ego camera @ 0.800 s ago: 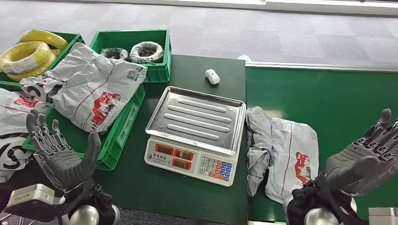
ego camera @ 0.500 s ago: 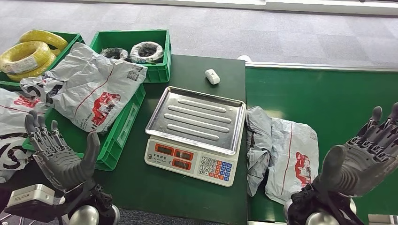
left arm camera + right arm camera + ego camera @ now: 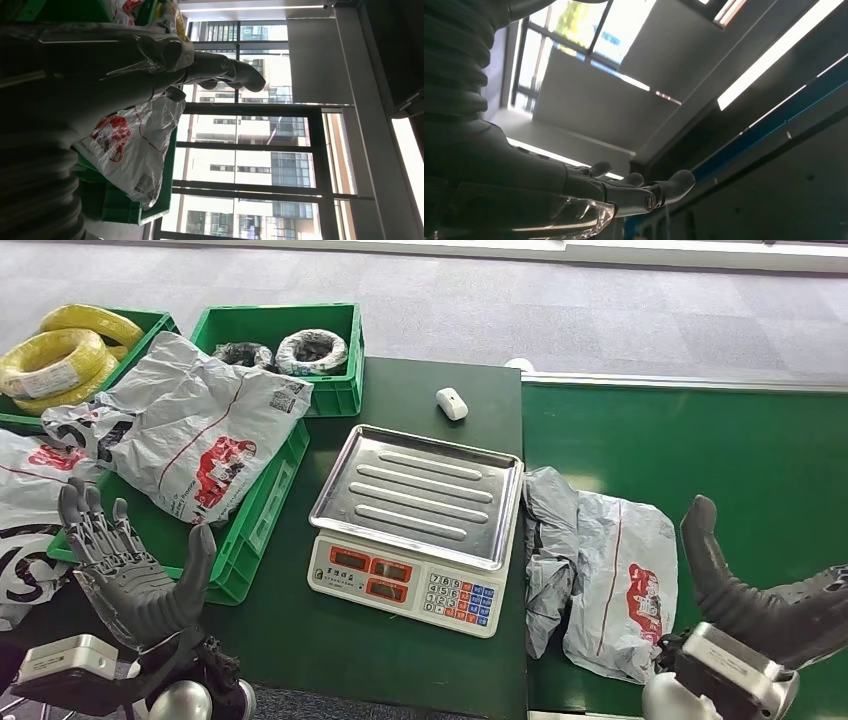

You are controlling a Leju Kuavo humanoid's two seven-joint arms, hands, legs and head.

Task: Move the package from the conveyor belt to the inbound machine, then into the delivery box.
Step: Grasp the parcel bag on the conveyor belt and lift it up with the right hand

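Package [image 3: 612, 575], a grey mailer with red print, lies crumpled on the green conveyor belt [image 3: 720, 455], just right of the scale [image 3: 415, 525]. Left hand [image 3: 130, 570] hovers palm-up with fingers [image 3: 85, 515] spread, holding nothing. Right hand [image 3: 765, 605] hangs beside the package, thumb raised, fingers apart and empty.

Crumpled grey package [image 3: 600, 570] flat on conveyor belt [image 3: 720, 455]

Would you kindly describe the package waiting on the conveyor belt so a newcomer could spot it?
Find the silver-trayed scale at the table's middle. On the green conveyor belt beside it lies a crumpled grey package with a red logo.
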